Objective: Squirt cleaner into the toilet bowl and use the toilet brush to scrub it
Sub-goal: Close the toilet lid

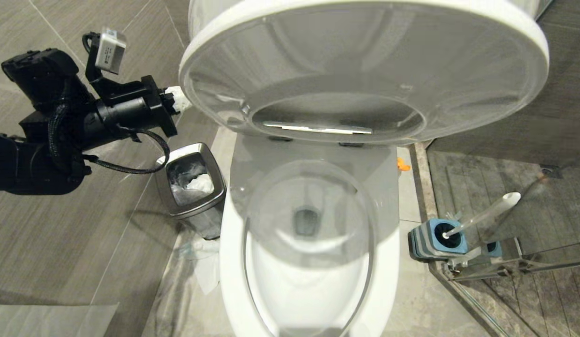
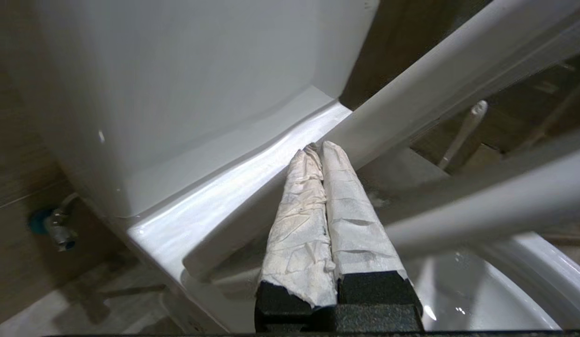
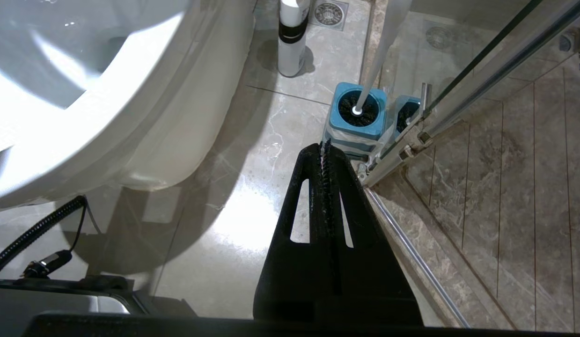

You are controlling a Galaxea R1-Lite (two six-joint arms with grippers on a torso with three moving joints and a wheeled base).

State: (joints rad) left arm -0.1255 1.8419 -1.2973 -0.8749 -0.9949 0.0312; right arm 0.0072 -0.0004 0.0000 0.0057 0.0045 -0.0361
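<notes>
Two grippers, both pressed shut, empty. Left gripper (image 1: 184,99), paper-wrapped fingers (image 2: 313,196), at rim of raised lid (image 1: 364,61) beside tank. Right gripper (image 3: 325,147) low over floor near toilet brush (image 1: 486,215), upright in blue holder (image 3: 357,117) beside toilet bowl (image 1: 308,262). Seat up.

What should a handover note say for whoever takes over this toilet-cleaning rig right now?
Left end effector: shut, empty, at the edge of the raised lid.
Right end effector: shut, empty, low near the holder.
Toilet brush: in its holder, beside the toilet bowl.
Done: lid and seat up.
Left: no blue cleaner shows in the water; squirt, then scrub.
</notes>
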